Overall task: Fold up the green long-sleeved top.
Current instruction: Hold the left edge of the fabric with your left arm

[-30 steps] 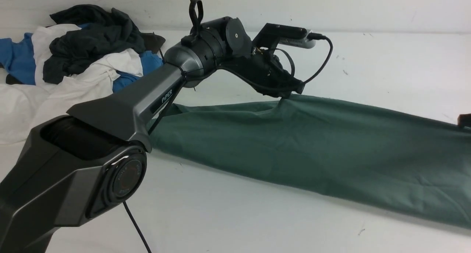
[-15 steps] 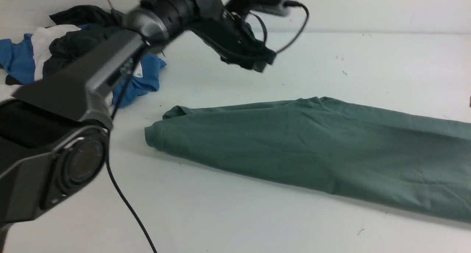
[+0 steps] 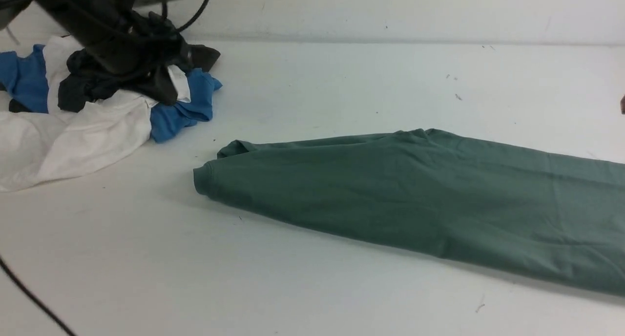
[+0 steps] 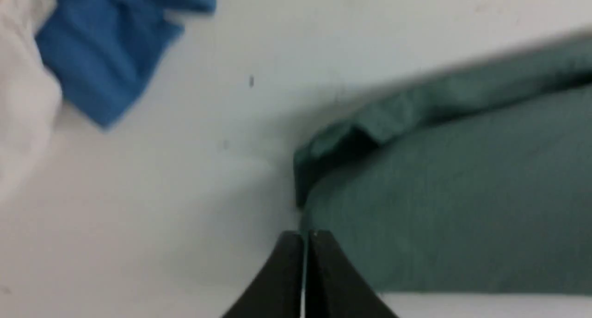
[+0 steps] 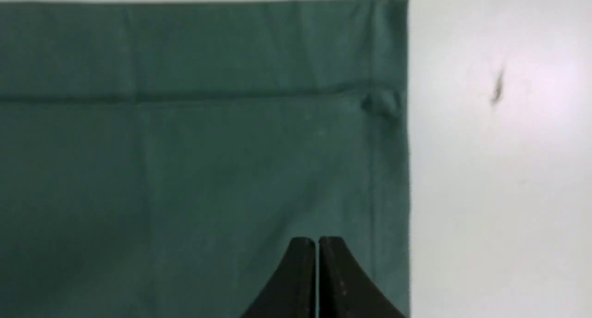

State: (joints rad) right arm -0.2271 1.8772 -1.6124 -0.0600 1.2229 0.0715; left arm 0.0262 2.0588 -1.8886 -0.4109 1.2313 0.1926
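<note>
The green long-sleeved top (image 3: 415,189) lies on the white table, folded lengthwise into a long flat strip that runs from the middle to the right edge. Its logo, neck tag and cuffs are hidden. My left gripper (image 4: 304,235) is shut and empty, raised above the table near the strip's left end (image 4: 439,193). In the front view the left arm (image 3: 97,28) is high at the far left, over the clothes pile. My right gripper (image 5: 317,239) is shut and empty, hovering over the top's hemmed end (image 5: 185,147).
A pile of blue, white and dark grey garments (image 3: 73,121) lies at the back left; its blue edge also shows in the left wrist view (image 4: 106,54). A black cable (image 3: 29,297) crosses the near left corner. The back wall (image 3: 390,9) bounds the table.
My left arm has let go of the top's far edge, lifted, and swung back to the far left over the clothes pile. The top now lies flat and uncovered.
</note>
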